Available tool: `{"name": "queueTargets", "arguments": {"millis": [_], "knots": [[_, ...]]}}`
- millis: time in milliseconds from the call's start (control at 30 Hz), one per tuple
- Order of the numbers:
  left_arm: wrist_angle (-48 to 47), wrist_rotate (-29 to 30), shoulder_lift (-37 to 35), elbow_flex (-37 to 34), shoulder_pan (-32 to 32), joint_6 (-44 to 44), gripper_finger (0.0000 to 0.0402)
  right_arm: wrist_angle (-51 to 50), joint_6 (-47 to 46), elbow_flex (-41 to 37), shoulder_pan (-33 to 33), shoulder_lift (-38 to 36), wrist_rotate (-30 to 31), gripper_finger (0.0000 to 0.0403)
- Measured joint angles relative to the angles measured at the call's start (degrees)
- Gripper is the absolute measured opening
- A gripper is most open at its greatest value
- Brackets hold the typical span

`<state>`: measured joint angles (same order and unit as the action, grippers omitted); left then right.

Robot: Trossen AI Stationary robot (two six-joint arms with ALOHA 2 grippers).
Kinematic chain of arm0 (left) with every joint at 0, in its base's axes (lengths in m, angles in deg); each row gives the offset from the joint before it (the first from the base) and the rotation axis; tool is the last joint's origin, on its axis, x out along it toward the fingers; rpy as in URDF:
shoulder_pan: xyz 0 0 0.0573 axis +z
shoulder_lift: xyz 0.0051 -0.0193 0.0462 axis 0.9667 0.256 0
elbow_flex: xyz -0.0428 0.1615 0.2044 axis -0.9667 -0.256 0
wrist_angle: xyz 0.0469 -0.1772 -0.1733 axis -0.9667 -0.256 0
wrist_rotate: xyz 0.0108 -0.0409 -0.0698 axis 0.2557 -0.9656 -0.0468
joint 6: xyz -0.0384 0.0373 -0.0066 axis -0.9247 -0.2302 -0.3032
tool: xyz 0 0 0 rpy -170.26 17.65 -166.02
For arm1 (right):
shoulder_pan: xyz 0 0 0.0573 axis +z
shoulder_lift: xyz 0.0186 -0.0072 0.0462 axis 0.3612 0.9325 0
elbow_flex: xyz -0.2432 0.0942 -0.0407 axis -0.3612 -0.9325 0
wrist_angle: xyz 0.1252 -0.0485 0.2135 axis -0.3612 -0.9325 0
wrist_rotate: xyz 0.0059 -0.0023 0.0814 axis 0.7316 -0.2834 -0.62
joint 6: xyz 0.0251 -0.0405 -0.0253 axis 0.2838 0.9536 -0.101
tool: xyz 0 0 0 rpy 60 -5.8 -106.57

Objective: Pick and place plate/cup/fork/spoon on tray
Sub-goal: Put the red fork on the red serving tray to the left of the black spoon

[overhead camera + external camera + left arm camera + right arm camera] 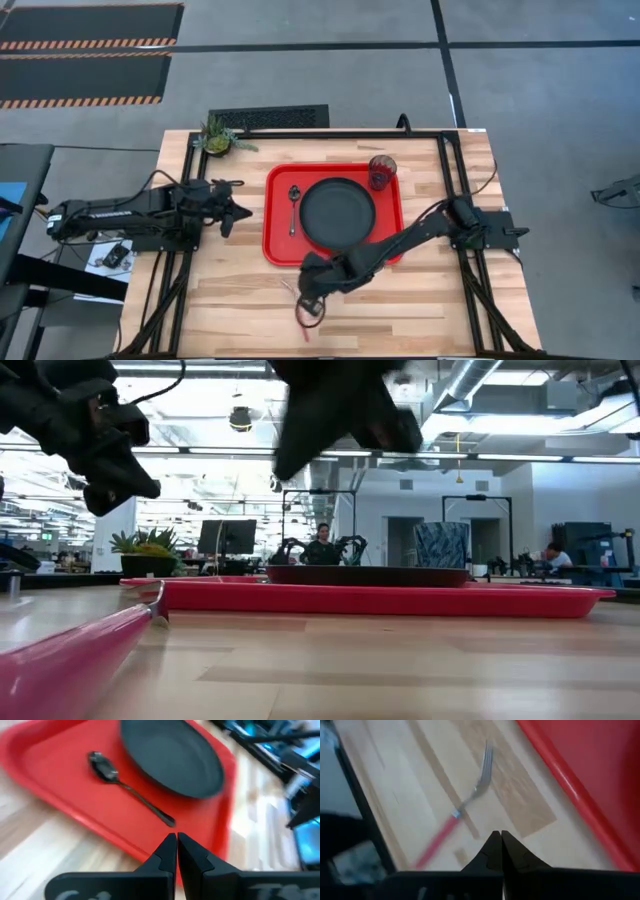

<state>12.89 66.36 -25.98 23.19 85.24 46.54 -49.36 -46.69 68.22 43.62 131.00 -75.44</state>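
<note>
Jaws clenched empty on both grippers, left, right. Plate, spoon, cup on tray; fork lower centre, unplaced.

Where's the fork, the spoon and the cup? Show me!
fork [470, 800]: right wrist view, on the metal neck just below the tines.
spoon [102, 766]: left wrist view, on the oval bowl.
cup [382, 170]: high view, on its ringed top, at the tray's corner.
</note>
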Motion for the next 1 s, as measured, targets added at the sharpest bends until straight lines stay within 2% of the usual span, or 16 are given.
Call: {"name": "queueTargets", "arguments": {"millis": [100, 267, 367, 533, 733, 833, 1000], "knots": [[0.2, 4.5, 0.8, 0.0, -1.3, -2.5, 0.0, 7.0, 8.0, -12.0, -0.9, -6.1, -0.9, 0.0002], [1.7, 12.8, 2.8, 0.0, -4.4, -8.1, 0.0, 24.9, 18.2, -32.0, -2.6, -21.1, -2.5, 0.0002], [3.2, 16.0, 4.5, 0.0, -5.7, -9.9, 0.0, 27.5, 21.1, -40.8, -3.2, -28.1, -2.5, 0.0001], [5.1, 19.1, 8.1, 0.0, -6.9, -13.3, 0.0, 29.2, 22.3, -49.5, -5.0, -37.3, -0.4, 0.0001], [9.6, 18.1, 13.9, 0.6, -8.7, -15.4, 0.0, 28.9, 20.0, -55.8, -8.6, -44.4, 4.2, 0.0001], [10.0, 18.9, 17.0, 2.8, -10.7, -16.1, 0.0, 29.2, 20.7, -59.7, -10.2, -47.5, 5.9, 0.0001], [7.9, 23.0, 24.0, 9.1, -15.4, -18.5, 0.0, 32.5, 24.9, -66.9, -13.7, -53.8, 4.6, 0.0001]]}}
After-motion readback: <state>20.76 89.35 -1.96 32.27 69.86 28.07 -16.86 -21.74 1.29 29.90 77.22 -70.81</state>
